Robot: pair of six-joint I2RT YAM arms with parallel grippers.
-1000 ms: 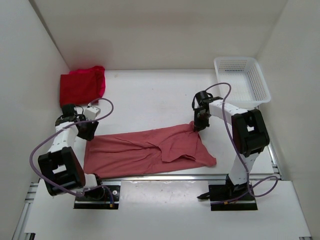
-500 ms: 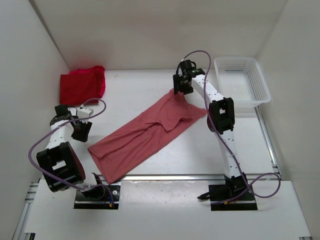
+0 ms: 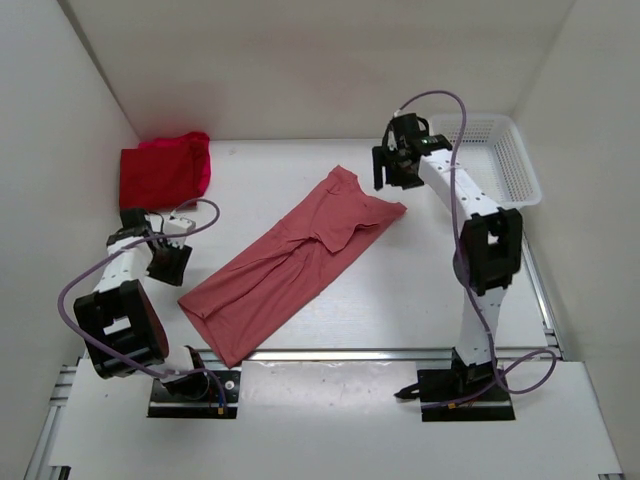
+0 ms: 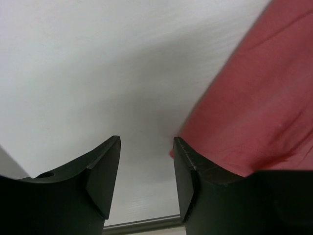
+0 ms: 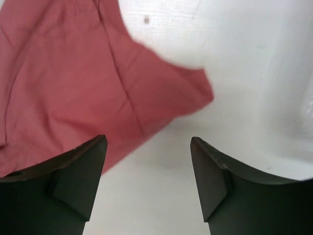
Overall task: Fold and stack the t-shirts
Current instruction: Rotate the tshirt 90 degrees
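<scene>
Salmon-pink cloth, faded: one t-shirt (image 3: 290,262) lies spread in a long diagonal band across the middle of the white table (image 3: 270,180), its near end toward the front-left and its far end toward the back, right of centre. Fabric mostly flat, with a few creases and a folded-over flap near the far end. Left gripper (image 3: 168,262) sits low beside the near-left edge of this shirt. In the left wrist view its jaws (image 4: 146,147) stand apart with only bare table between them. The shirt's edge (image 4: 254,98) comes in just by the right-hand finger (image 4: 188,169), and I cannot tell whether it touches. Nothing gripped. Right gripper (image 3: 395,172) hangs over the table just beside the shirt's far corner, arm stretched toward the back. In the right wrist view its jaws (image 5: 149,147) are spread wide and empty, with the shirt's pointed corner (image 5: 73,73) lying loose on the table ahead of the gap, toward its right side, clear of both fingers. Back-left corner holds two more shirts in a heap against the wall: a dark crimson one (image 3: 148,180), folded roughly square, and a bright pinkish-red one (image 3: 192,158) bunched at its far-right side, touching it. Which lies on top is unclear. White plastic mesh basket (image 3: 520,165) stands at the back-right corner, well apart from the heap, with the right arm's upper links crossing in front of its left side.
</scene>
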